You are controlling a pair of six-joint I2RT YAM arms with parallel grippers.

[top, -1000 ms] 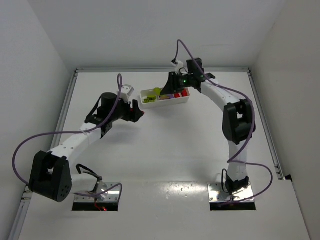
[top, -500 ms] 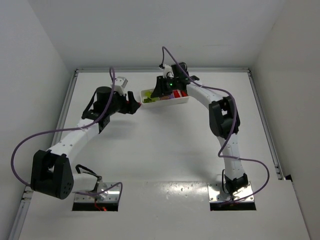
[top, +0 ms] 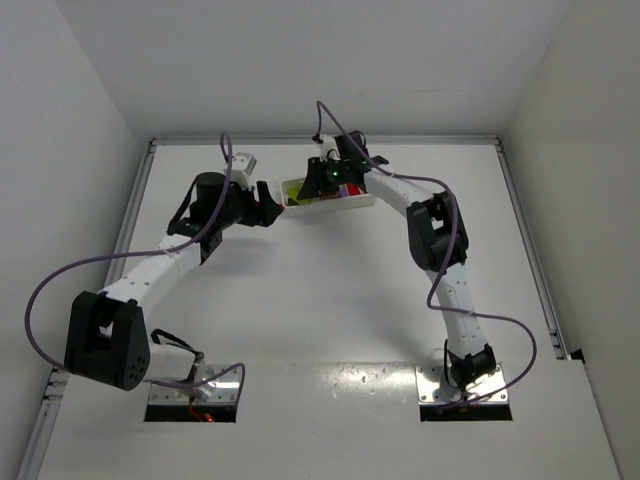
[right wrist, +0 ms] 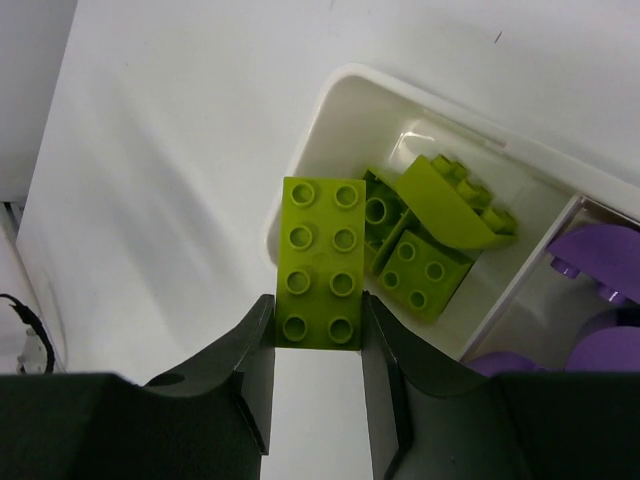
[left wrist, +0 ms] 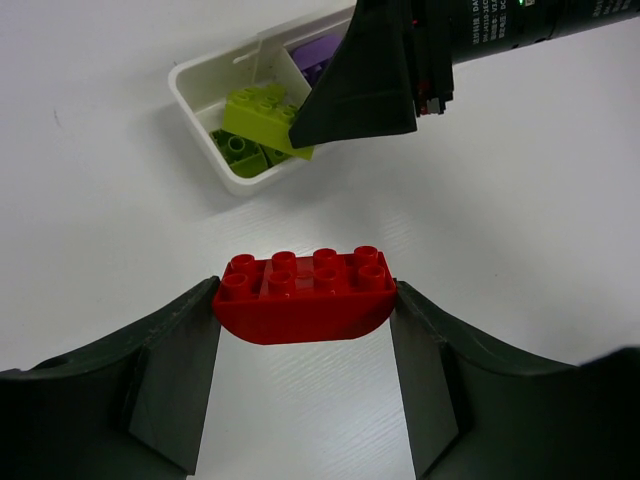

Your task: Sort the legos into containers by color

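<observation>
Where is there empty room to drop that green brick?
The lime compartment is bare along its curved outer corner. Its side by the divider is crowded with lime bricks, and purple bricks sit in the next one. The white table outside that corner is bare too.

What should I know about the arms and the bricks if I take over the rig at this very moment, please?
Left gripper: shut on a red brick, held short of the tray.
Right gripper: shut on a lime green brick, above the rim of the green compartment.
Done: green bricks lie in that compartment, purple bricks next door.
To do: drop the green brick in; carry the red one to its compartment.
</observation>
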